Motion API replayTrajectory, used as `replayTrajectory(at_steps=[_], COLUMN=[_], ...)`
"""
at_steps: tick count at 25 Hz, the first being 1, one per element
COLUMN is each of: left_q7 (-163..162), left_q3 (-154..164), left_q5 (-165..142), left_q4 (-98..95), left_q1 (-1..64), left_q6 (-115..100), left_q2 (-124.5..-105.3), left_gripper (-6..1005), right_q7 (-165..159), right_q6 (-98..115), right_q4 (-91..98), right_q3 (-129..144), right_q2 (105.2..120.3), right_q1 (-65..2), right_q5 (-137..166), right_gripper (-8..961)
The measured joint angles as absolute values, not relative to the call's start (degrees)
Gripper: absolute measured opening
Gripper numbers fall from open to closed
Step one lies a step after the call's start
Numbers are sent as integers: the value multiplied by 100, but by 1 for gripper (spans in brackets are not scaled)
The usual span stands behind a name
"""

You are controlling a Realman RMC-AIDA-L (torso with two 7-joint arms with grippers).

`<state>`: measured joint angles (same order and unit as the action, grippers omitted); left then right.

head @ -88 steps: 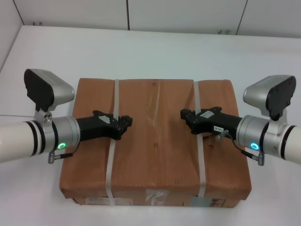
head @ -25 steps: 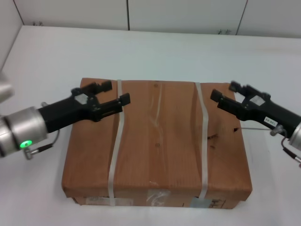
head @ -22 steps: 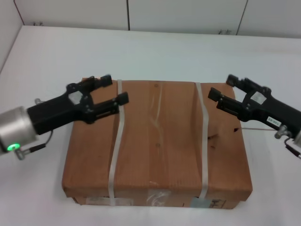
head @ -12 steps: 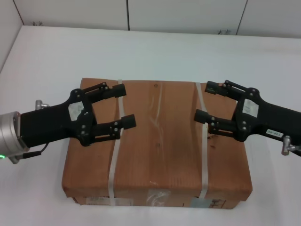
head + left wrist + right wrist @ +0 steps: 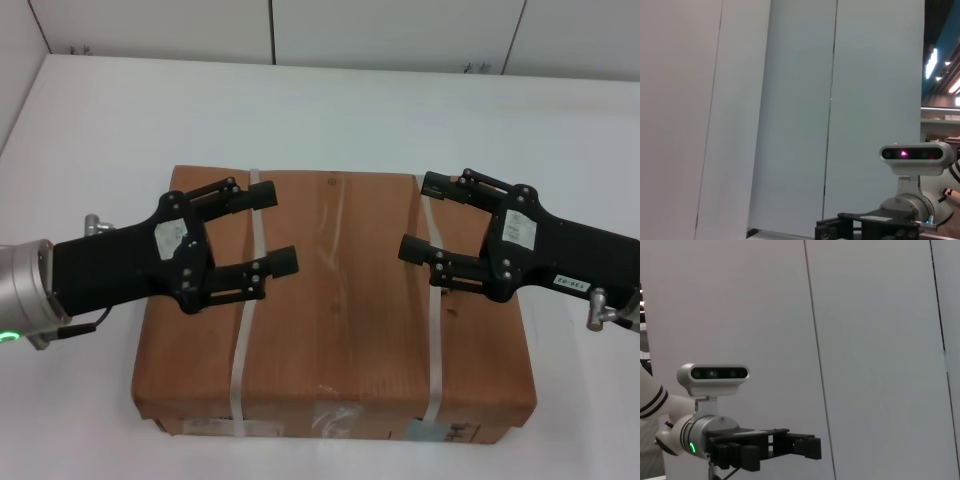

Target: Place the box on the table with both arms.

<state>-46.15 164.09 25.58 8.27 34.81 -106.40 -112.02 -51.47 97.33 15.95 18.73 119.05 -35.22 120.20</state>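
The brown cardboard box [image 5: 335, 310] lies flat on the white table [image 5: 330, 110], with two whitish straps [image 5: 243, 340] across it and labels on its near side. My left gripper [image 5: 268, 228] hovers over the box's left strap, open and empty, its fingers one behind the other. My right gripper [image 5: 419, 216] hovers over the right strap, open and empty, facing the left one. The left wrist view shows the right arm's gripper [image 5: 860, 227] against the wall. The right wrist view shows the left arm's gripper [image 5: 790, 446]. Neither gripper touches the box.
White wall panels [image 5: 400, 30] stand behind the table's far edge. A side wall [image 5: 15, 70] closes the far left. Bare tabletop surrounds the box on its left, right and far sides.
Both grippers have rolled over, risen well up and opened wide. In the last half second they have edged slightly closer together. The box has not moved.
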Motion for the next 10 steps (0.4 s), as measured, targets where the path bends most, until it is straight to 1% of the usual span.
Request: replayTrajectory(at_steps=[10], left_q7=[-4590], left_q3=[16409], left_q5=[2578], left_q4=[826], left_q1=[3501], left_q6=[-10631], left_q2=[-11294], left_gripper=[801], right_q7=[-5142], right_q6=[9702], right_q4=[1583], right_q3=[1857], right_q2=[11909], right_q1=[-3522], right_q5=[11988], right_gripper=[841])
